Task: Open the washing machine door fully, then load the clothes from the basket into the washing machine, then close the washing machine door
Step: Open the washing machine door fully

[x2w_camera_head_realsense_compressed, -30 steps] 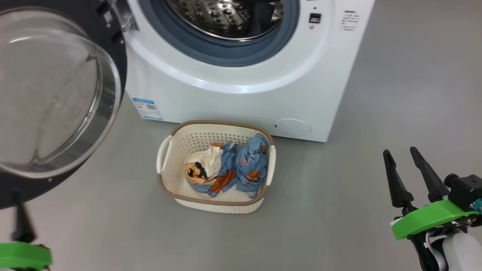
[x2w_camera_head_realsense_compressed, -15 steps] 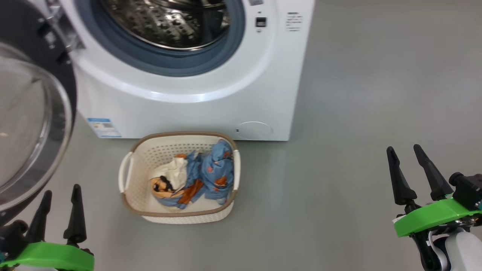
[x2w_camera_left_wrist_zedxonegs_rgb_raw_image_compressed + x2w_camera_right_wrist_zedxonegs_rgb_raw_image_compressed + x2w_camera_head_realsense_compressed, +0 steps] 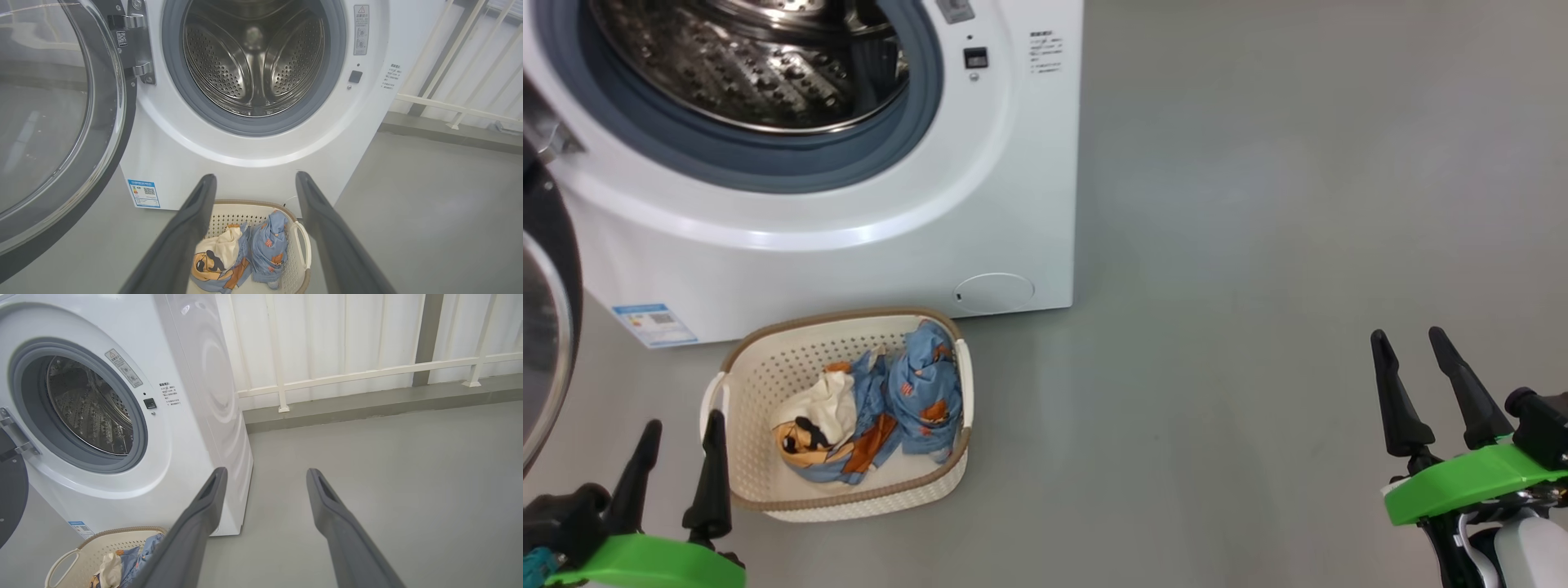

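The washing machine stands on the grey floor with its steel drum exposed and nothing visible inside. Its door is swung wide on the hinge to the robot's left, so the opening step looks done and loading is the step in hand. The basket sits on the floor just in front of the machine, below the drum mouth. The clothes lie heaped inside it, blue printed cloth against the right wall and cream and orange cloth beside it.

The left gripper hangs near the basket's left end, fingers spread and holding nothing. The right gripper is well apart to the right over bare floor, likewise spread and empty. The next move probably calls for the left gripper to reach down into the basket, pinch a garment and lift it to the drum.
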### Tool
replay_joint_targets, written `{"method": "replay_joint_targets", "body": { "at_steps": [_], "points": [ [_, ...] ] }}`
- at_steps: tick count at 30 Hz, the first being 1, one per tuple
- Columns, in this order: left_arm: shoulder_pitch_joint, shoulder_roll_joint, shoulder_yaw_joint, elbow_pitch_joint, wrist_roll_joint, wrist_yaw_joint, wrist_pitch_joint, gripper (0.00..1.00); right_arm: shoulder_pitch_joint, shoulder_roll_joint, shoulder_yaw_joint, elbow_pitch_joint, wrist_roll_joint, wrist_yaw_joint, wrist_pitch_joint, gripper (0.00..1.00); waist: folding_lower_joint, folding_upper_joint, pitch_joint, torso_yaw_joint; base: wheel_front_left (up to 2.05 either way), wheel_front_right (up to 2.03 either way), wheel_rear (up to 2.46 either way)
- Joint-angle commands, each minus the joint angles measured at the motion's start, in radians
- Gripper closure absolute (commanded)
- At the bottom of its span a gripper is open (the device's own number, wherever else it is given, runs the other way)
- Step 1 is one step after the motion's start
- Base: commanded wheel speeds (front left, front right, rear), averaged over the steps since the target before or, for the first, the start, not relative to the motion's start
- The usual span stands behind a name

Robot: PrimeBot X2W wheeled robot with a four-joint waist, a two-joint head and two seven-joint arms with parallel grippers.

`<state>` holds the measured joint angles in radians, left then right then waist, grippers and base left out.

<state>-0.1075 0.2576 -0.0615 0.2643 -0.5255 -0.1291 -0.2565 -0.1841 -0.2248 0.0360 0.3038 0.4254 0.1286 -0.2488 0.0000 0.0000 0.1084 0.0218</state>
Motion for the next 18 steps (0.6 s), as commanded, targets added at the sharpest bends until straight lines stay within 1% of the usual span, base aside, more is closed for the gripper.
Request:
{"method": "replay_joint_targets", "body": {
  "at_steps": [1, 17, 18],
  "points": [
    [-0.006, 0.027, 0.032, -0.029, -0.005, -0.002, -0.005, 0.00, 0.009, -0.011, 0.013, -0.026, 0.004, 0.002, -0.013, 0.00, 0.0000, 0.0000, -0.011, -0.018, 0.00, 0.00, 0.00],
    [0.001, 0.033, 0.028, -0.032, -0.030, -0.002, -0.005, 0.00, 0.014, -0.003, 0.006, -0.028, 0.001, 0.002, -0.013, 0.00, 0.0000, 0.0000, -0.016, -0.024, 0.00, 0.00, 0.00],
    [0.001, 0.040, 0.020, -0.032, -0.033, -0.002, -0.005, 0.00, 0.015, -0.004, 0.006, -0.028, 0.002, 0.002, -0.013, 0.00, 0.0000, 0.0000, -0.017, -0.023, 0.00, 0.00, 0.00]
  ]
}}
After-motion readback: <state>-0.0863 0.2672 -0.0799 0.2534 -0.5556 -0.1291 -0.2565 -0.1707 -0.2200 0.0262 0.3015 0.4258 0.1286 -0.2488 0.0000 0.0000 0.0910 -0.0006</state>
